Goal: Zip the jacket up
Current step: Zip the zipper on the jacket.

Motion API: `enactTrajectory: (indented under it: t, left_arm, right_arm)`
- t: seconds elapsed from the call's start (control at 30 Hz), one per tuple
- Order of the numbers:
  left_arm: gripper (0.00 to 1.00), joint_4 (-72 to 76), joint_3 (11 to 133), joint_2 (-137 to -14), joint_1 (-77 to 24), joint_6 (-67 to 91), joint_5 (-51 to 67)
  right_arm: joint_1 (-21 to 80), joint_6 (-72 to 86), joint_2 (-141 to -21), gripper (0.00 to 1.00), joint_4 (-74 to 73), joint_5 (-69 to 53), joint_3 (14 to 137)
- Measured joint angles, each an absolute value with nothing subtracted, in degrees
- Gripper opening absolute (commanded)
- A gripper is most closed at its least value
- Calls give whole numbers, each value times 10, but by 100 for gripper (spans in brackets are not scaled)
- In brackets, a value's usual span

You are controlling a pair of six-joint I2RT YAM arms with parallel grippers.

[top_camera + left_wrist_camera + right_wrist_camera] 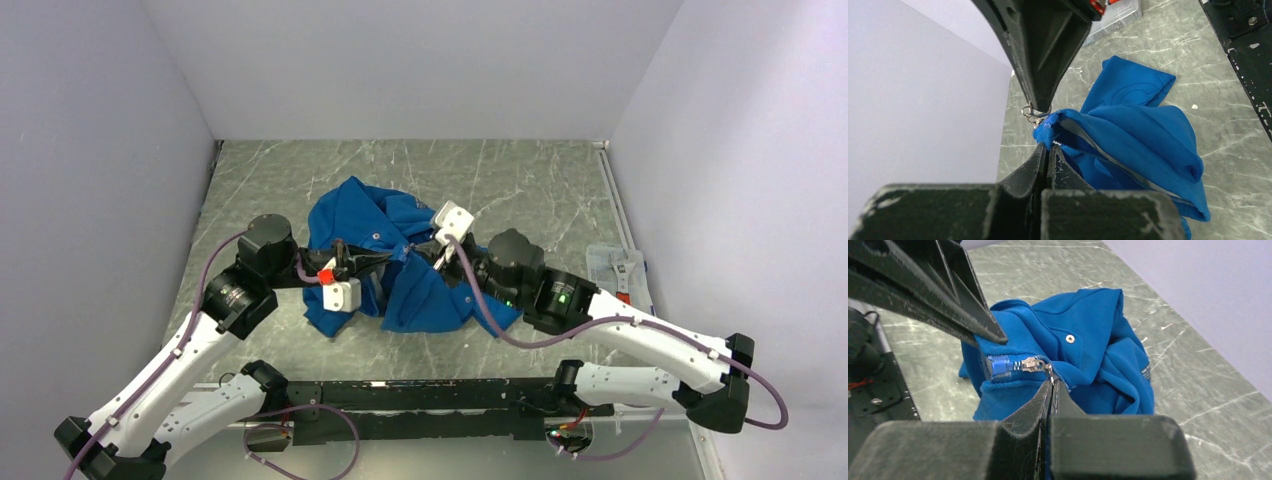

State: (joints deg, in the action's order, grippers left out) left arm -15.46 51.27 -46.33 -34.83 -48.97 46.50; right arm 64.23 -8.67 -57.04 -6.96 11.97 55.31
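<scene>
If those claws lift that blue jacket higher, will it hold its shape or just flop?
Probably flops: the jacket lies crumpled in soft folds and sags beyond the pinched edge. Likely light: thin fingertips hold that edge up.

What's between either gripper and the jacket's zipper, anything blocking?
Nothing visible. The right gripper is shut on the zipper pull, the left gripper on the jacket edge beside it. The zipper line ahead shows uncovered.
</scene>
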Motion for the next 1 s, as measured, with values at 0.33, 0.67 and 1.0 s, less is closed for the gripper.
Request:
enactTrajectory:
  t: [0.33,0.67,1.0]
  left_arm:
    - [0,-162,513,-459,-347,-529,479]
    - [17,-169,513,-456,-347,-538,477]
    - [27,-209,513,-458,-368,-595,467]
  right_arm:
    - [570,-41,-624,0,-182,-60,641]
    - [566,-28,-626,0,-207,-110,641]
    - [566,-17,-625,0,-207,-116,639]
